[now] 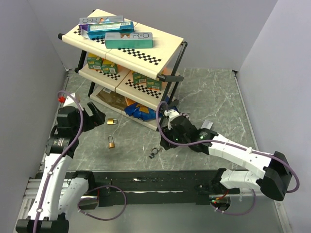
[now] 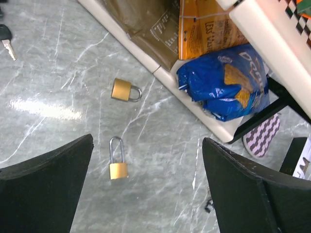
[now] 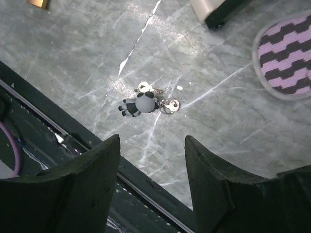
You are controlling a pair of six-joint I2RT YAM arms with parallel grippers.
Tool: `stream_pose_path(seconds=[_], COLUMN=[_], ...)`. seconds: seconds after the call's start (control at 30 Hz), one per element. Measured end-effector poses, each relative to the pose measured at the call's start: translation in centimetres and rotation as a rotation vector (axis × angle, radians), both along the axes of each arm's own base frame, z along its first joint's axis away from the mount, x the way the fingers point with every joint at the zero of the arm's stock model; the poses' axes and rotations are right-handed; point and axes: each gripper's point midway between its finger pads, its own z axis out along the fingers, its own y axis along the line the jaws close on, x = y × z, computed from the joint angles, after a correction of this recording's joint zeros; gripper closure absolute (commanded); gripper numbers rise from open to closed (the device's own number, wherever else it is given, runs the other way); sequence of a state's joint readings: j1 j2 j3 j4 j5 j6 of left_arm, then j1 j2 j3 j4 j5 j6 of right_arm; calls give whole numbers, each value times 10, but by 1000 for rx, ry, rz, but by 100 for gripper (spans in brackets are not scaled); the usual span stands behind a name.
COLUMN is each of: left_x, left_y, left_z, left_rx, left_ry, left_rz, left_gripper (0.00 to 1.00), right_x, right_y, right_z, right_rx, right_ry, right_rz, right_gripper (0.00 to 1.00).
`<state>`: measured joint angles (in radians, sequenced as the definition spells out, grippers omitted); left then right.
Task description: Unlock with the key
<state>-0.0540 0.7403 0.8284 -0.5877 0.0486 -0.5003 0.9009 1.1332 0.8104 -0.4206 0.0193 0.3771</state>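
Observation:
Two brass padlocks lie on the marble table: a short-shackle one (image 1: 112, 121) (image 2: 125, 90) near the shelf and a long-shackle one (image 1: 111, 142) (image 2: 118, 160) closer in. The key on a ring with a small panda charm (image 1: 155, 152) (image 3: 145, 103) lies flat near the table's front. My left gripper (image 1: 98, 115) (image 2: 147, 141) hovers open above the padlocks, holding nothing. My right gripper (image 1: 164, 141) (image 3: 151, 138) is open above the table, just short of the key ring, with nothing between its fingers. A separate black-headed key (image 2: 6, 36) lies at the left.
A three-tier shelf rack (image 1: 165, 46) with boxes stands at the back, with a blue snack bag (image 2: 226, 87) and an orange one on its lowest shelf. A purple striped disc (image 3: 286, 58) lies by the rack's foot. A black rail (image 1: 146, 179) runs along the near edge.

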Motion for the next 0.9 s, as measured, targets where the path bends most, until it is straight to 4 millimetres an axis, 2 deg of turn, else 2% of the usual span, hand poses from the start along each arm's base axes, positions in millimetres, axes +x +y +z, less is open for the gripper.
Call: stream_pose_path(seconds=[0.13, 0.33, 0.47, 0.7, 0.9], left_x=[5, 3, 3, -2, -3], left_y=[-3, -12, -18, -32, -40], left_z=[-6, -38, -45, -59, -67], left_rx=[-19, -49, -51, -63, -64], left_ry=[26, 102, 122, 158, 184], left_rz=[-2, -20, -42, -82, -112], left_gripper=[2, 2, 2, 2, 1], right_x=[5, 7, 0, -24, -30], right_y=[10, 18, 23, 35, 44], right_z=[-10, -30, -44, -72, -93], right_rx=[14, 8, -3, -19, -31], right_ry=[32, 91, 132, 235, 301], right_rz=[-31, -65, -70, -38, -35], right_gripper=[35, 33, 33, 32, 32])
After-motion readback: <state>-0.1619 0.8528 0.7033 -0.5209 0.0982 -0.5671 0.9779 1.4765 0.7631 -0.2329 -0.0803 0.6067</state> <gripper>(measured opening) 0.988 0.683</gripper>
